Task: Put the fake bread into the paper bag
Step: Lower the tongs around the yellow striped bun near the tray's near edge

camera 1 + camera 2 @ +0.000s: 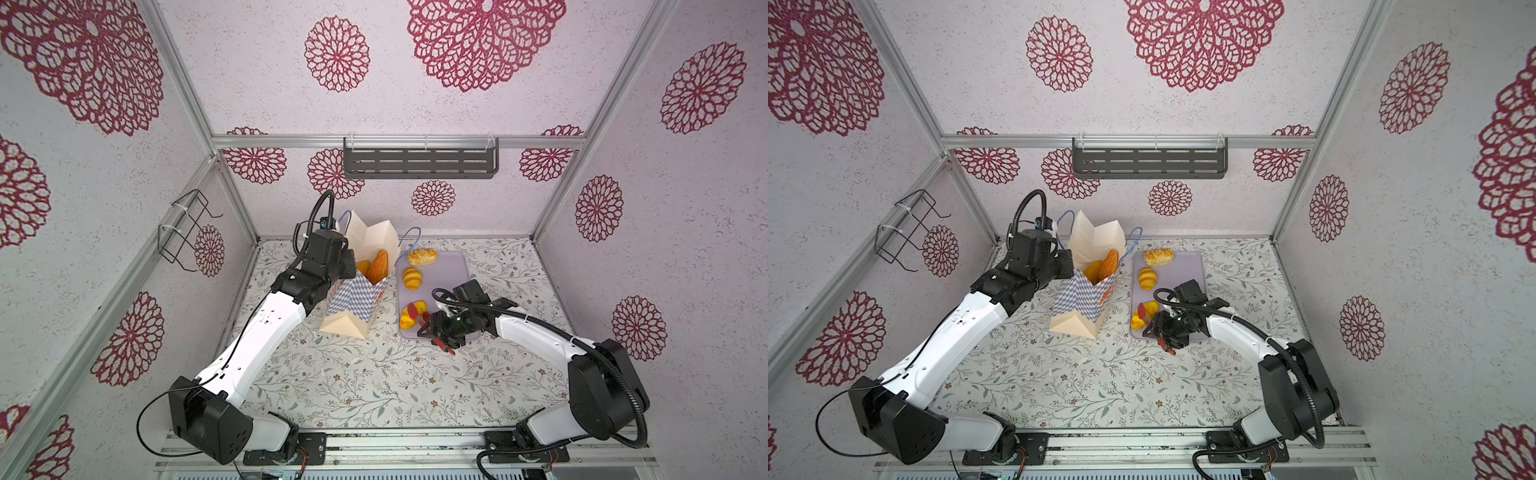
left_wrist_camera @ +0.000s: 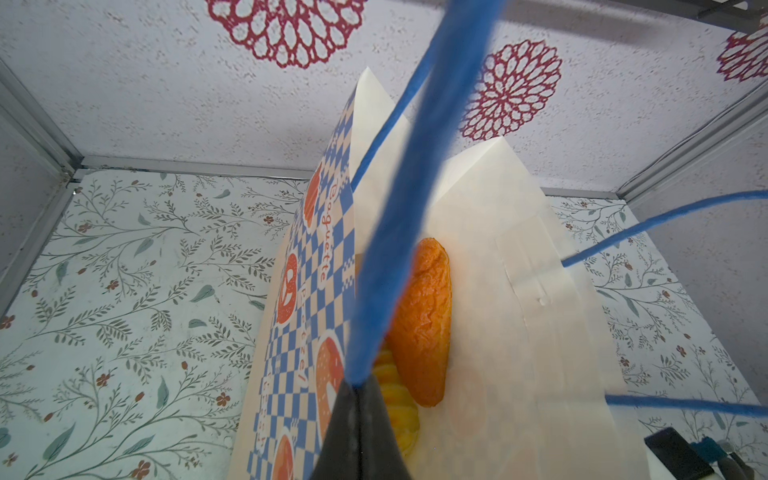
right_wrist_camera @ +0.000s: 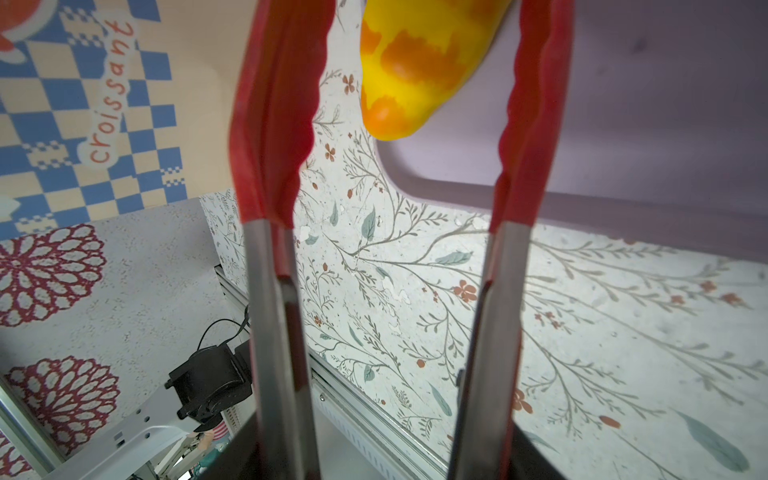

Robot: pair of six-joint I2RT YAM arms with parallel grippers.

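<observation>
Bread (image 3: 415, 83) lies between low right pincer's (image 1: 437, 332) tongs (image 3: 270, 166); left pincer (image 2: 357, 415) pinches bag handle (image 2: 415, 166).

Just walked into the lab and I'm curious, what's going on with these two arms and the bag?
The left gripper is shut on a blue cord handle of the paper bag, steadying it; two loaves already stand inside. The right gripper holds red-tipped tongs, open around a yellow-orange roll at the near end of the lilac tray, not squeezing it yet. A striped roll and a pastry lie farther back.
</observation>
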